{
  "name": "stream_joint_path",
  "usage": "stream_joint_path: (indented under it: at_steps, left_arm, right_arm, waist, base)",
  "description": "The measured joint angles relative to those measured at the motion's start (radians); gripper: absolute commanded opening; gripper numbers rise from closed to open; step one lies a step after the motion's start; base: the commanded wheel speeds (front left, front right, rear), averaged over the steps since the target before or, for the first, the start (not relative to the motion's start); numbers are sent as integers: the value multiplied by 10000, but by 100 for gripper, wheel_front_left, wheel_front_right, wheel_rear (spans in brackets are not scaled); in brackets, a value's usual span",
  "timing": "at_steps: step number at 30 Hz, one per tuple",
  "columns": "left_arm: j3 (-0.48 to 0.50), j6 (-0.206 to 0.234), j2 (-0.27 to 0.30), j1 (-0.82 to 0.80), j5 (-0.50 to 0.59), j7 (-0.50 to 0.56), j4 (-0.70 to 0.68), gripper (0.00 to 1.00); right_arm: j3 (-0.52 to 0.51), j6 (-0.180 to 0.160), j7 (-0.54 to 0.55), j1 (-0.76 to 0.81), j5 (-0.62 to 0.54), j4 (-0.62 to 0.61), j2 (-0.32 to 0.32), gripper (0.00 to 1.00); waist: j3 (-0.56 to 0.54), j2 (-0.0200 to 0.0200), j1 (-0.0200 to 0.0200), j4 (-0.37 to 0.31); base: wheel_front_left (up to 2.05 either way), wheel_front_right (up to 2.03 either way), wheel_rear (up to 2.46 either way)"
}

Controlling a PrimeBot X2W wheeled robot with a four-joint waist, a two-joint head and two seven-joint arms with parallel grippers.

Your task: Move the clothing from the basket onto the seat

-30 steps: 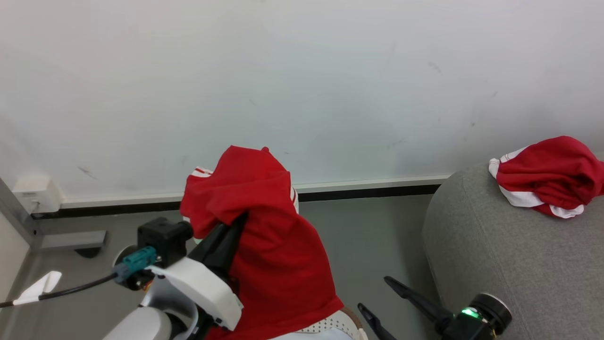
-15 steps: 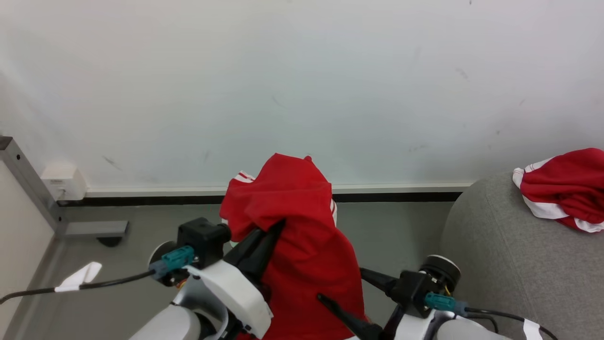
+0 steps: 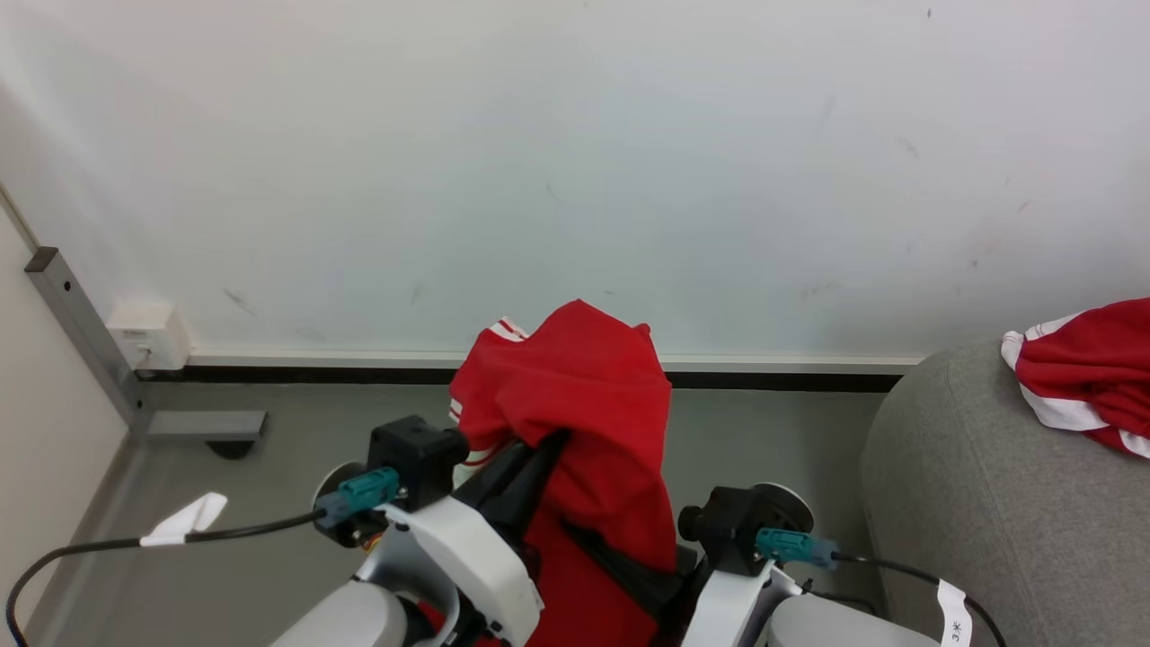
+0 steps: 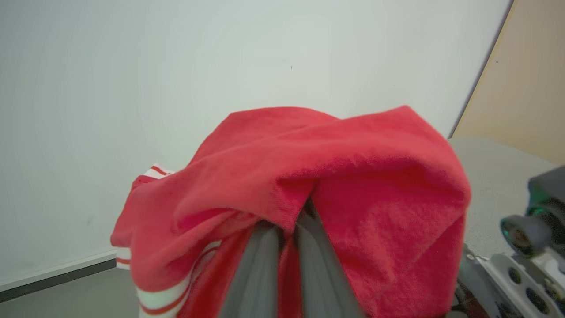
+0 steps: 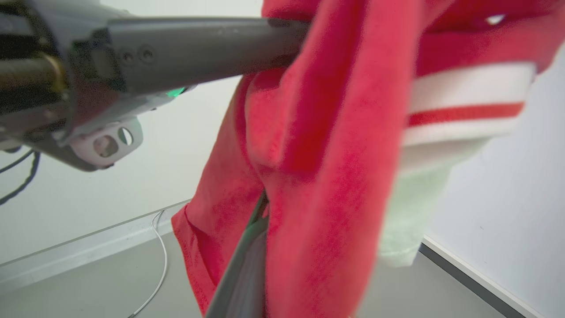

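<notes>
The left gripper (image 4: pixel 289 234) has its two dark fingers (image 4: pixel 258 274) clenched together. A fold of the clothing (image 4: pixel 353 176) is nipped between them, and the rest of the fabric drapes over their tips like a hood. The right gripper (image 3: pixel 611 557) pokes into the lower part of the same cloth from the seat's side. In its own wrist view one finger (image 5: pixel 240 274) shows beside a hanging fold and the other is buried in fabric, so I cannot tell whether it has closed on anything. The clothing hangs in the air, well apart from the rounded grey end of the seat (image 3: pixel 970 503) on the side toward the robot's left. It is above the grey floor (image 3: pixel 773 440) that runs from the seat to the white wall (image 3: pixel 575 162). On top of the seat lies a second red garment (image 3: pixel 1087 377) with white edging, crumpled in a heap. The held clothing is bright red with a slightly fuzzy knit and is bunched into deep folds. A white band (image 5: pixel 463 115) crossed by a red stripe shows at one edge, with a pale panel hanging below it.
</notes>
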Motion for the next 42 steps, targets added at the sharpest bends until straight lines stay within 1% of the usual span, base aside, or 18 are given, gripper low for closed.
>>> stream_joint_path:
  at_steps: [3,6,7,9,10,11,16,22,34,42]
  left_arm:
    - [35,46,15,0,-44,-29,94,0]
    - [59,67,73,12,-50,-52,198,17]
    - [63,73,90,18,-50,-56,217,24]
    - [67,119,115,38,-50,-125,249,50]
    - [71,140,128,49,-50,-130,263,84]
    - [73,144,130,54,-50,-140,274,100]
    - [58,201,150,120,-48,-219,320,100]
    - [-125,184,94,282,-35,-318,332,100]
    - [-715,33,-410,497,79,-635,403,100]
    - [-901,-46,-587,498,125,-828,497,100]
  right_arm:
    - [-244,0,2,69,173,-42,31,0]
    - [-543,0,2,161,194,-98,-58,0]
    - [-633,0,2,183,203,-142,-100,0]
    - [-853,0,2,236,203,-245,-190,0]
    - [-980,0,2,277,194,-307,-263,0]
    - [-1151,0,2,341,180,-380,-324,0]
    - [-1946,0,2,634,25,-715,-665,0]
    - [-3313,0,2,1066,-420,-1087,-1072,0]
    - [-5450,0,0,1918,-1055,-2178,-2186,0]
    - [-6644,0,0,2542,-1471,-2612,-2522,0]
  waist:
    - [20,0,0,1]
    - [37,-1,0,-39]
    - [40,0,0,-63]
    - [40,0,0,-117]
    - [42,0,0,-144]
    - [48,0,0,-166]
    - [70,0,0,-336]
    - [112,0,0,-698]
    - [320,0,0,-1879]
    - [487,0,0,-2643]
  base:
    - [0,0,0]
    - [0,0,0]
    - [0,0,0]
    - [0,0,0]
    - [0,0,0]
    - [0,0,0]
    - [0,0,0]
    - [0,0,0]
    - [0,0,0]
    - [0,0,0]
